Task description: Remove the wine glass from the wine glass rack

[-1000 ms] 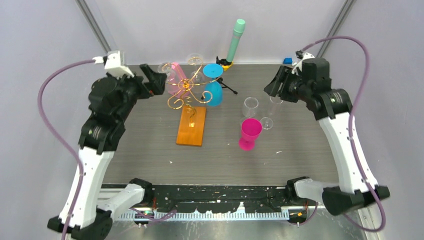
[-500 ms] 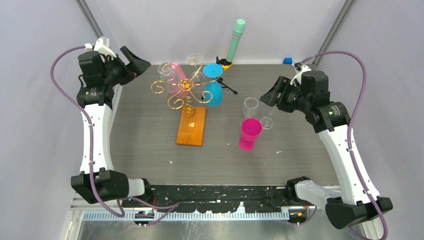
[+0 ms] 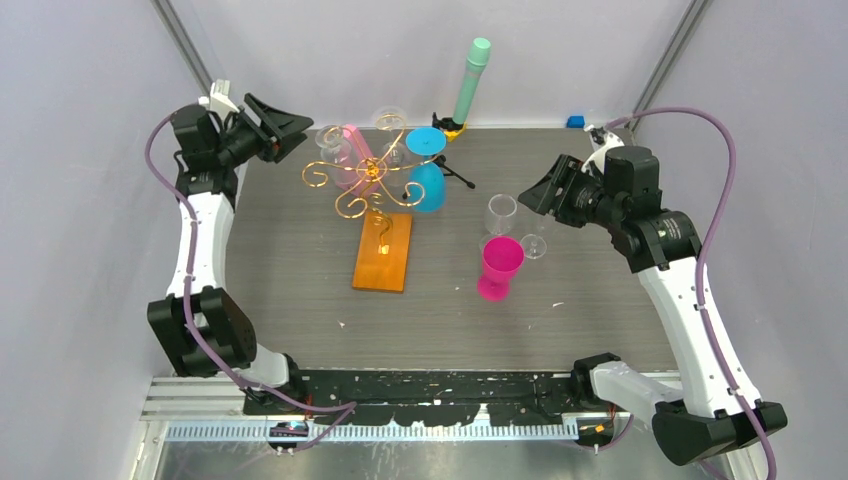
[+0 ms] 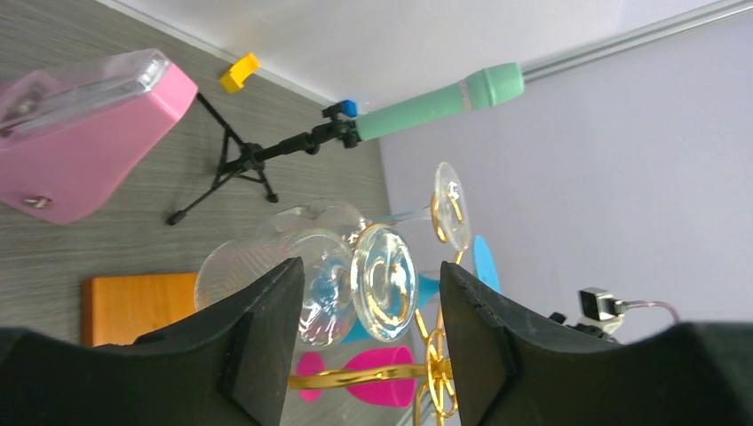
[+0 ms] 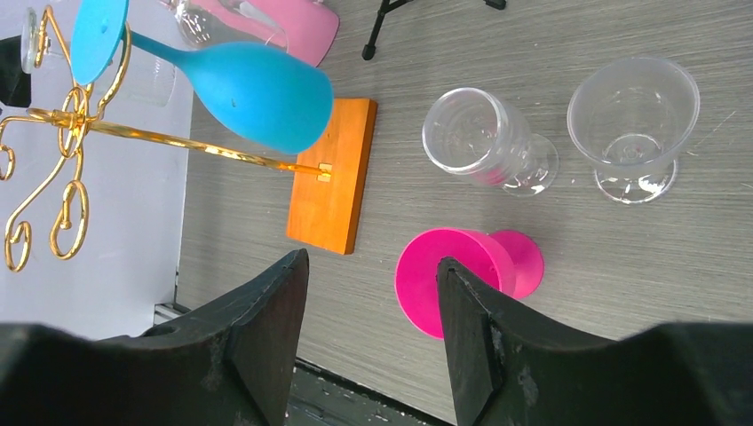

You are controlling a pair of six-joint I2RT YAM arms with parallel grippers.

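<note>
- The wine glass (image 3: 331,141) I take to be the target is the clear one hanging upside down from a scroll arm on the far-left side of the rack, its foot caught in the gold wire.
- The wine glass rack (image 3: 368,180) stands toward the far middle of the table (image 3: 290,290), its orange-brown base (image 3: 383,252) running toward the near edge.
- A pink object with a clear top stands on the table behind the rack, and a blue glass (image 3: 428,185) hangs on the rack's right side.
- The left gripper (image 3: 300,132) is raised at the far left and points at the clear glass. Its jaws are apart and hold nothing. In the left wrist view the glass's foot and bowl sit framed in the gap, but from above the fingertips look short of it.
- The step in hand looks like the approach, with no grasp made.
- Next, I judge, the left arm must reach in until the fingers flank the stem or bowl, close gently, then slide the foot out along the wire without tipping the rack.
- The right gripper (image 3: 535,195) hovers at the right above a magenta glass (image 3: 499,266) and clear glasses (image 3: 501,213) standing on the table, jaws parted and empty.
</note>
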